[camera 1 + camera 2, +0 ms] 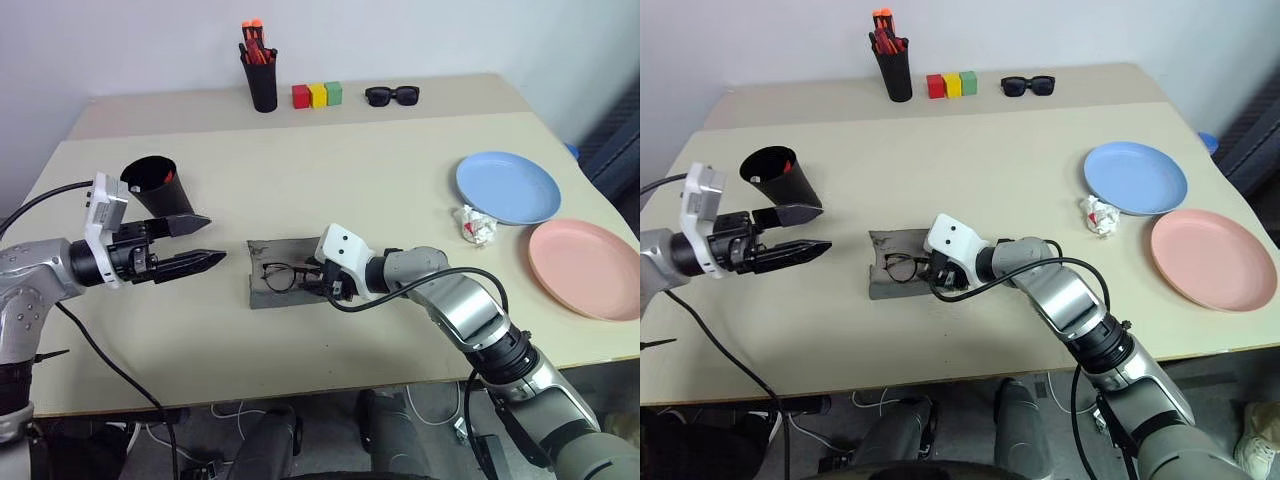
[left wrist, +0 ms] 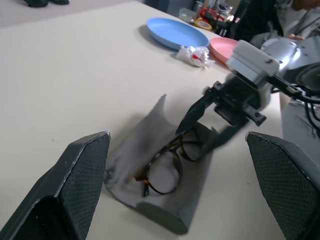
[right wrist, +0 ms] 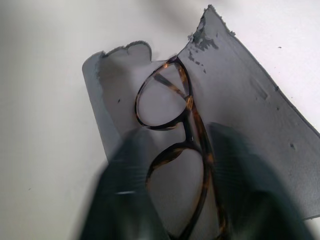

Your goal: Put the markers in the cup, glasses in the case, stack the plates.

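Right wrist view: thin tortoiseshell glasses with rounded lenses lie in the open, grey, fabric-textured case on the bench's front half. My right tool straddles them with its fingers parted; my left tool hangs released beside the tapered black cup.

Glasses lie in the open grey case; 2 plates sit unstacked.
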You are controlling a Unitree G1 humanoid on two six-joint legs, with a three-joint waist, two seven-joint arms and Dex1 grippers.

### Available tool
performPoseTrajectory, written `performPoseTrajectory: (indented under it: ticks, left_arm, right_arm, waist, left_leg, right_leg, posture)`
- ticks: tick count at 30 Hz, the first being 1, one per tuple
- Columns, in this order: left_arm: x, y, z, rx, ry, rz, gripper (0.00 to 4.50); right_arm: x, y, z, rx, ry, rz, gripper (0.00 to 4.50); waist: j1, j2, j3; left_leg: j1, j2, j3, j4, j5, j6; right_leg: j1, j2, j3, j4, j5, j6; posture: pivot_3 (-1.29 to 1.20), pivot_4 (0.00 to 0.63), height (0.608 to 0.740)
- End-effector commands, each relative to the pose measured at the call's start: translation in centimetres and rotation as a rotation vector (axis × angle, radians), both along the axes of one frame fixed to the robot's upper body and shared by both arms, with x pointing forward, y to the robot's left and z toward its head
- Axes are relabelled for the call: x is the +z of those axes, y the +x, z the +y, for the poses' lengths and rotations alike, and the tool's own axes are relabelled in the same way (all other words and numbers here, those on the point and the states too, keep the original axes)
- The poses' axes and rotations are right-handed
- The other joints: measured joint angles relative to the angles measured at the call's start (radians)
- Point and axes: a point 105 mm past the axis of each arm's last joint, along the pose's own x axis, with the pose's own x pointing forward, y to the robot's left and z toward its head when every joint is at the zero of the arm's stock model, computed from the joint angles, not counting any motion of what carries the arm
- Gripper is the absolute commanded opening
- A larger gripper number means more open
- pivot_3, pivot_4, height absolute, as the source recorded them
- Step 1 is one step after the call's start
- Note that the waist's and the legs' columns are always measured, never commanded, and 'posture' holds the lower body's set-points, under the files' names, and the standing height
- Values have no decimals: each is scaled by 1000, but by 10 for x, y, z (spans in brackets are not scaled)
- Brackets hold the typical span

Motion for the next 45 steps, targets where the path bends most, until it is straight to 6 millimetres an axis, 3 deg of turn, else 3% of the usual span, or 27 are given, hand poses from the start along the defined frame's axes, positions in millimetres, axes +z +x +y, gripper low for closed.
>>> performPoseTrajectory:
  ticks: [1, 2, 5, 8, 12, 15, 22, 27, 30, 35, 45]
  left_arm:
    - [11, 11, -1, 24, 10, -88, 4500]
    - [11, 14, -1, 32, 13, -97, 4500]
    - [11, 31, 0, 94, 26, -145, 4500]
    - [12, 54, -6, 155, 33, -185, 3633]
    - [22, 83, -16, 226, 10, -239, 1585]
    - [9, 102, -19, 274, 100, -217, 55]
    - [-40, 115, -29, 181, 323, -75, 55]
    - [-48, 116, -40, 101, 319, 34, 55]
    - [-55, 101, -44, -25, 332, 92, 55]
    - [-64, 66, -35, -191, 348, 246, 55]
    - [-61, 29, -42, -350, 334, 243, 55]
  right_arm:
    - [30, 8, 5, -31, 104, -75, 4033]
    - [35, 11, 4, -52, 129, -83, 4466]
    - [65, 24, 3, -126, 301, -96, 4466]
    - [100, 28, -5, -145, 519, -92, 4500]
    - [110, 36, -20, -197, 606, -91, 4500]
    - [102, 44, -28, -247, 554, -120, 4500]
    - [97, 45, -29, -267, 521, -139, 4500]
    - [98, 44, -27, -273, 529, -140, 4500]
    - [98, 44, -27, -277, 526, -146, 4500]
    - [99, 47, -33, -305, 519, -160, 4500]
    - [100, 49, -37, -321, 507, -173, 4500]
  waist:
    - [0, 0, 0]
    - [-1, 0, 0]
    - [0, 0, 0]
    - [6, 0, 0]
    - [7, -1, 0]
    - [0, -1, 0]
    - [-20, 0, -1]
    - [-22, 0, -1]
    - [-26, 0, -1]
    - [-36, 0, -1]
    - [-27, 0, 0]
  left_leg:
    - [0, 0, 0, 0, 0, 0]
    - [0, 0, 0, 0, 0, 0]
    - [0, 0, 0, 0, 0, 0]
    - [0, 0, -1, 0, 1, -1]
    - [-1, -1, -2, 0, 1, -1]
    - [-1, -2, -1, 0, 2, -3]
    - [-2, -1, 4, -2, 3, -6]
    - [-4, -1, 4, 0, 3, -6]
    - [-4, -1, 4, 0, 3, -6]
    - [-4, 0, 8, -1, 3, -5]
    - [-3, 0, 10, 1, 0, 0]
  right_leg:
    - [0, 0, 0, 0, 0, 0]
    - [0, 0, 0, 0, 0, 0]
    - [0, 0, 0, 0, 0, 0]
    - [0, 0, 0, 0, 1, -1]
    - [1, 0, 0, -1, 1, -1]
    - [0, 0, 0, -1, 1, -1]
    - [-6, 0, 1, 1, 1, -1]
    - [-6, 0, 1, 1, 2, -1]
    - [-7, 0, 1, 1, 2, -1]
    - [-11, 0, 2, 8, 1, -1]
    - [-11, -2, 3, 11, 1, -1]
  posture:
    - [0, 150, 740]
    - [0, 150, 740]
    - [0, 150, 740]
    - [0, 150, 740]
    - [0, 150, 740]
    - [0, 150, 740]
    - [0, 150, 740]
    - [0, 150, 740]
    - [0, 150, 740]
    - [0, 150, 740]
    - [0, 150, 740]
